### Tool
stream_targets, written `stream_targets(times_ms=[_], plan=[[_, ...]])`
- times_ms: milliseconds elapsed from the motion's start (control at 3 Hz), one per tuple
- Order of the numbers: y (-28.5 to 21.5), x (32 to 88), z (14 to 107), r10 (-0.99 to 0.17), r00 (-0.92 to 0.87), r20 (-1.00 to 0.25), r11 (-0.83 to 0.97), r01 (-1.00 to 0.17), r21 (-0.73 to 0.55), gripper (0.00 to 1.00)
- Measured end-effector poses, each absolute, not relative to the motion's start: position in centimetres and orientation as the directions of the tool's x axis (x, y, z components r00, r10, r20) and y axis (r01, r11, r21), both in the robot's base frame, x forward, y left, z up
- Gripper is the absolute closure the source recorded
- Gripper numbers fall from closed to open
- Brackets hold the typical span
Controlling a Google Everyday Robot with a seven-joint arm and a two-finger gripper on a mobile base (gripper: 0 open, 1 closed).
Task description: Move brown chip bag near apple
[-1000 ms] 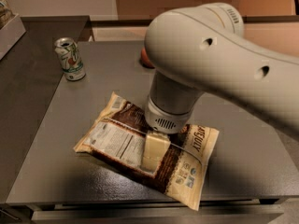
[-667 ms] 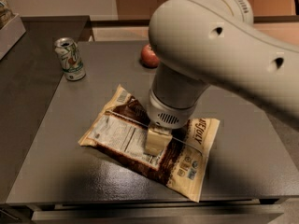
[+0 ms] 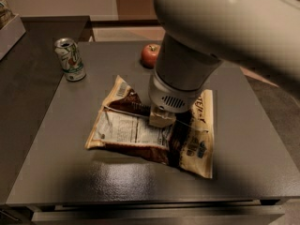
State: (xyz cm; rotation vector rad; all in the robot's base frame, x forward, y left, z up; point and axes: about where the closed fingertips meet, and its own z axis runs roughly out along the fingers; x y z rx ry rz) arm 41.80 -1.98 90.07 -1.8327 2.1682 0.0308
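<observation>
- Since a second ago the arm [image 3: 220,22] has swung up and toward the far side. The brown chip bag [image 3: 133,132] has gone with it, turning a little and creeping toward the far edge. The apple [image 3: 151,55], mostly hidden behind the arm back then, now shows nearly whole.
- My pincer [image 3: 161,118] sits low on the middle of the bag, at the right end of the white label panel. I read it as pinching a fold of the bag, since the foil puckers around its tip and the bag has followed the arm.
- The bag hangs label-side up from my pincer over the worktop [image 3: 243,139], roughly in the middle and slewed at an angle. It is dark brown and crinkly, with a tan strip at the far left corner and a broad cream end with print on the right. There is shadow under the near edge.
- Beyond the bag, the apple rests near the far edge of the worktop. It is small, round and red. The bag's far corner is near it but clearly apart, and open worktop lies between them.
- Off at the far left corner stands a drink can [image 3: 69,59], upright and well apart from both.
- By my judgement the grip is made and the carry is under way. What remains is closing the last gap to the apple, laying the bag down beside it without bumping it, and letting go.
</observation>
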Motion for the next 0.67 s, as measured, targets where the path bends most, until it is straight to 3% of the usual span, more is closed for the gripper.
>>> stream_targets(times_ms=[667], plan=[[-1.8,44.1,94.1,-0.979,-0.004,-0.204,0.064,-0.956,-0.288,1.00]])
